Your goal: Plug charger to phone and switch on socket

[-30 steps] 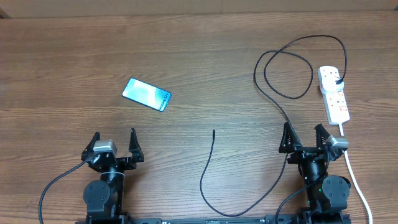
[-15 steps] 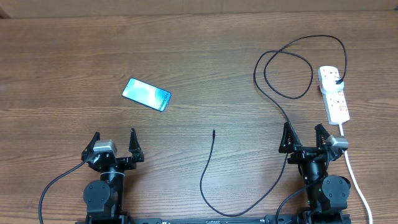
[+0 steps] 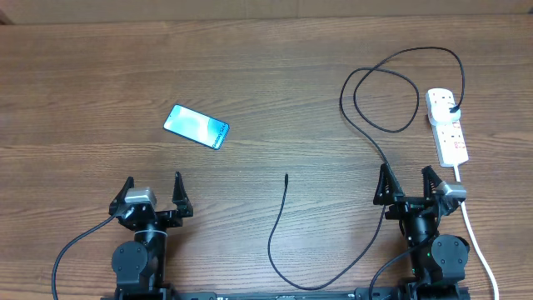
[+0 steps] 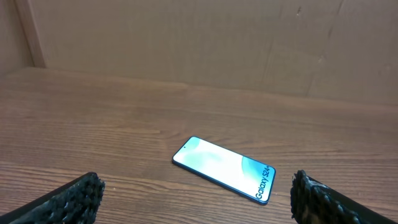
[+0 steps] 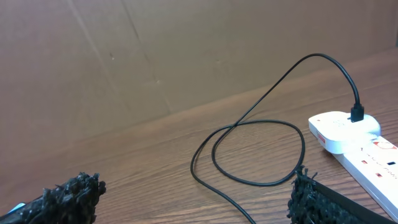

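The phone (image 3: 196, 126) lies flat on the wooden table at the left, teal screen up; it also shows in the left wrist view (image 4: 224, 169), ahead of the fingers. The charger cable (image 3: 366, 125) loops from its black plug in the socket (image 3: 448, 127), a white power strip at the right, down to a free plug tip (image 3: 286, 176) at mid-table. The right wrist view shows the cable loop (image 5: 255, 152) and the strip's end (image 5: 348, 134). My left gripper (image 3: 151, 190) and right gripper (image 3: 408, 182) are both open and empty at the near edge.
The strip's thick white cord (image 3: 476, 237) runs down past the right arm. A brown cardboard wall (image 4: 199, 43) stands behind the table. The cable passes close by the right gripper's left finger.
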